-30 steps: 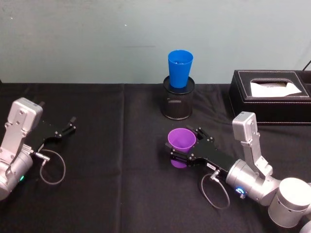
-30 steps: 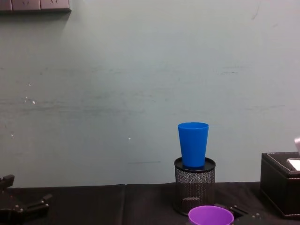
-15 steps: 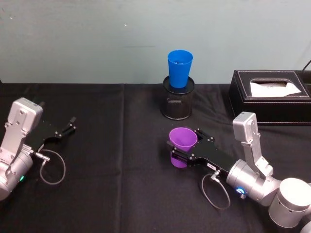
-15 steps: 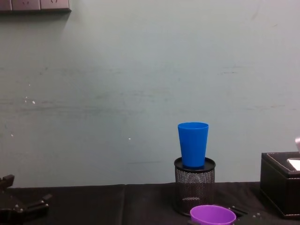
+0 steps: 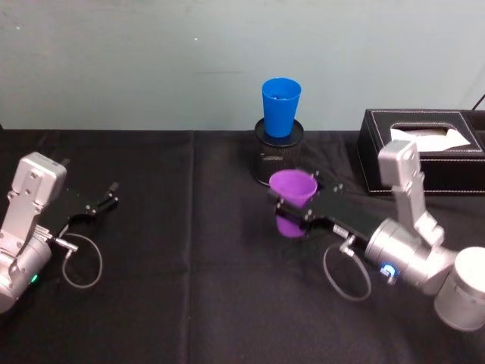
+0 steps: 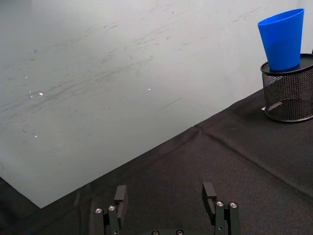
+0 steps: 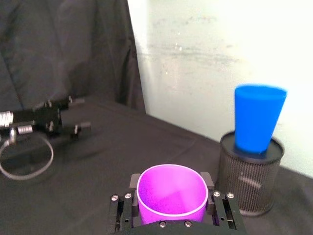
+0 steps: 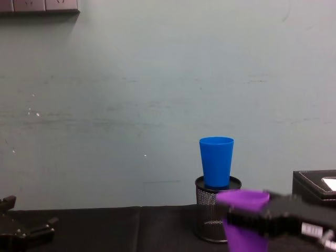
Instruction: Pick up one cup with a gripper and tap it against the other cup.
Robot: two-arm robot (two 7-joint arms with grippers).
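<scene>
The right gripper [image 5: 299, 206] has carried the purple cup [image 5: 292, 185] almost straight up. In the chest view the purple rim, which a moment ago sat low near the bottom edge, now stands about level with the top of the mesh holder [image 5: 276, 163].

On the far left, the left gripper [image 6: 165, 196] rests low over the black tablecloth [image 5: 189, 288]. Its two fingers are spread apart with nothing between them, and it points toward the middle of the table, well apart from both cups.

Near the middle, at the far edge of the table by the pale wall, the blue cup stands upright with its base resting on the top of the black mesh holder.

Just to the right of the holder and on its near side, the purple cup is upright, mouth up, and apart from the blue cup. From the right wrist view there is also a gap between it and the holder. The right gripper's black fingers are clamped on the cup's wall, one on each side below the rim.

The silver right arm reaches in from the lower right. Beyond it, a black tissue box [image 5: 420, 152] sits at the far right of the table.
</scene>
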